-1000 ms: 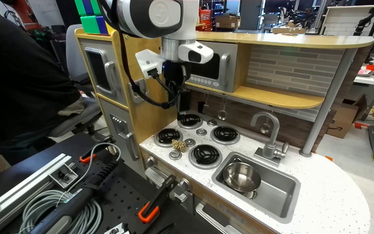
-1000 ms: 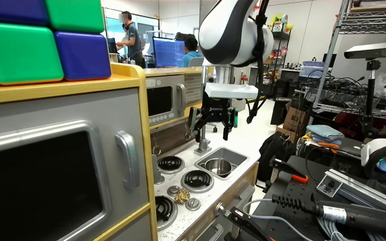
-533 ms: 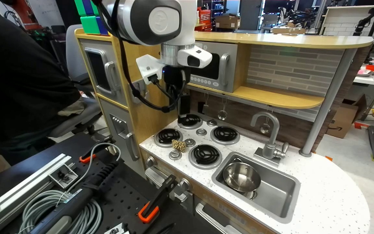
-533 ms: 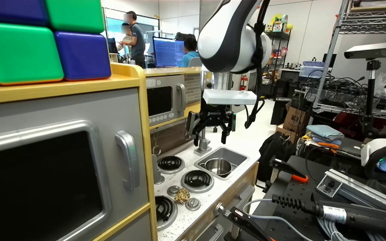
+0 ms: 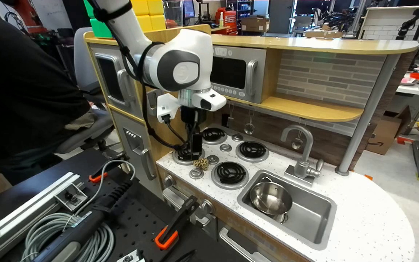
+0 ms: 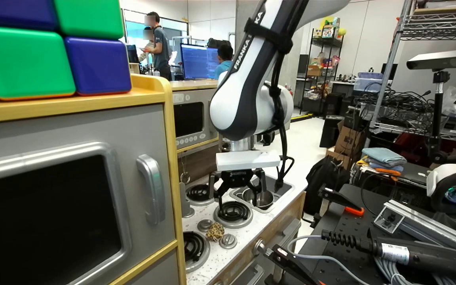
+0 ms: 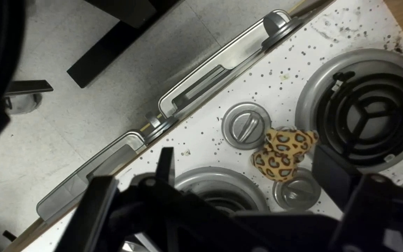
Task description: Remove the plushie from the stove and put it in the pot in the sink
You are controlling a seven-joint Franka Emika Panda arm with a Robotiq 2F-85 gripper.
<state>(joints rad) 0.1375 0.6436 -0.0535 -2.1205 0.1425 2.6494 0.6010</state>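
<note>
Lying below the spread pincer (image 6: 238,204) is the plushie (image 7: 281,154).

I note the pot (image 5: 271,198) in glossy metal and the sink (image 5: 311,222) in smooth, duller satin metal. The plushie (image 7: 280,154) appears matt cloth. Stove (image 5: 225,155): smooth, faint sheen. Claw (image 6: 238,202): mostly matt. Upper shelf (image 5: 315,44): wood-look, glossy on top.

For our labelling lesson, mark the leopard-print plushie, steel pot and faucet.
Leopard-print plushie (image 7: 280,154): wrist view, spotted middle.
Steel pot (image 5: 271,199): an exterior view, shiny inside.
Faucet (image 5: 307,150): an exterior view, upright neck.
</note>
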